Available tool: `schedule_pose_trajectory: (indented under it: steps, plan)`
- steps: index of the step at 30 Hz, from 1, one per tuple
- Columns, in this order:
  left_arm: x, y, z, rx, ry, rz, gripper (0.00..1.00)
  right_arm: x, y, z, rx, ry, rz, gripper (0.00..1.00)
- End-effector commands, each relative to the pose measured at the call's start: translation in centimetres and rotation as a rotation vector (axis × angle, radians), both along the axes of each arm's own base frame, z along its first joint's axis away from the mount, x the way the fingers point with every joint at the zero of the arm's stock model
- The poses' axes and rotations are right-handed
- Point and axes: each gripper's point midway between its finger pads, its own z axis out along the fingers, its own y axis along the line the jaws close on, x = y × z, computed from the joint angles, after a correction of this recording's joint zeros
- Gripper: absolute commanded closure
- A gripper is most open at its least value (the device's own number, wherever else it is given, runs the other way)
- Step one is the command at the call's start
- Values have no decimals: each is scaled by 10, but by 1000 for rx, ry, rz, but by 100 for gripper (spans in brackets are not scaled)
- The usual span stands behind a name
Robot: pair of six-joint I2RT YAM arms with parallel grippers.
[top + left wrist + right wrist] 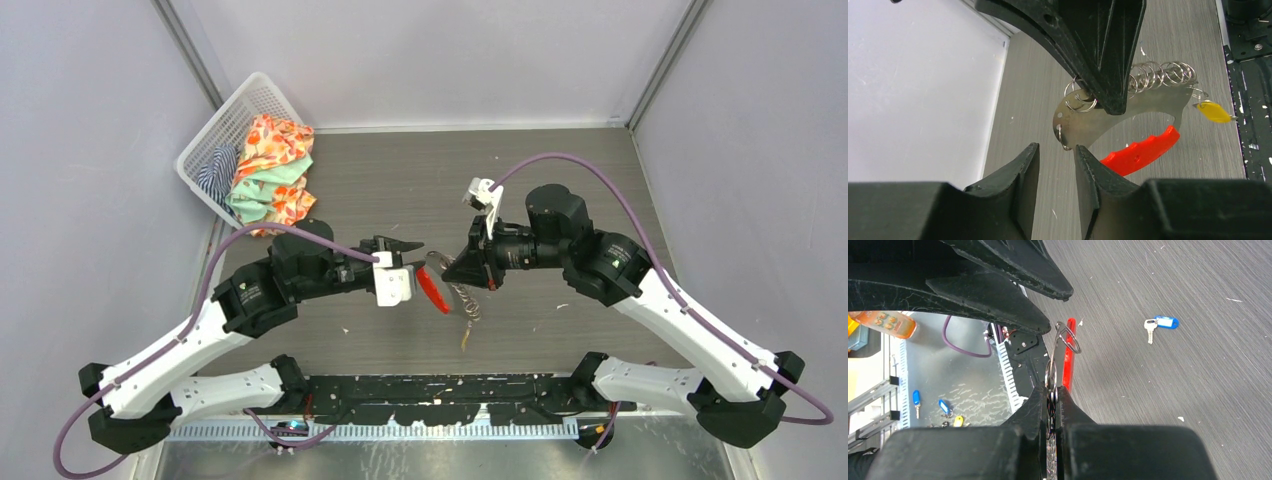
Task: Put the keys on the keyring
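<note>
The keyring (1153,102), we see, hangs over the middle of the bench (560,200), pinched by the right fingers (1075,415) at its 3 o'clock, the left fingers (1020,175) slightly spread and empty at its 9 o'clock, and the yellow key (1214,111) dangling from it.

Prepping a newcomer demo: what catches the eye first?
At centre, the right gripper is shut on the keyring, red handle showing and yellow key dangling, with the left gripper open beside it. The blue key lies loose on the table; a basket of cloths sits far left.
</note>
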Motion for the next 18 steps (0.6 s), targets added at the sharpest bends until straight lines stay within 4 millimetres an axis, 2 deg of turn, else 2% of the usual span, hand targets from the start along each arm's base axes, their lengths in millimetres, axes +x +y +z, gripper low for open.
schedule_pose_trajectory:
  steps: [1, 11, 16, 18]
  plan:
    - [2, 4, 17, -38, 1, 25, 67, -2, 0, 24, 69, -59, 4, 99]
    - [4, -3, 12, -46, 31, 22, 69, -2, 5, 24, 77, -51, 17, 99]
    - [5, -5, 11, -44, 36, 20, 75, -3, 6, 24, 80, -50, 19, 99]
    - [6, -6, 13, -49, 30, 24, 81, -3, 6, 23, 79, -49, 19, 99]
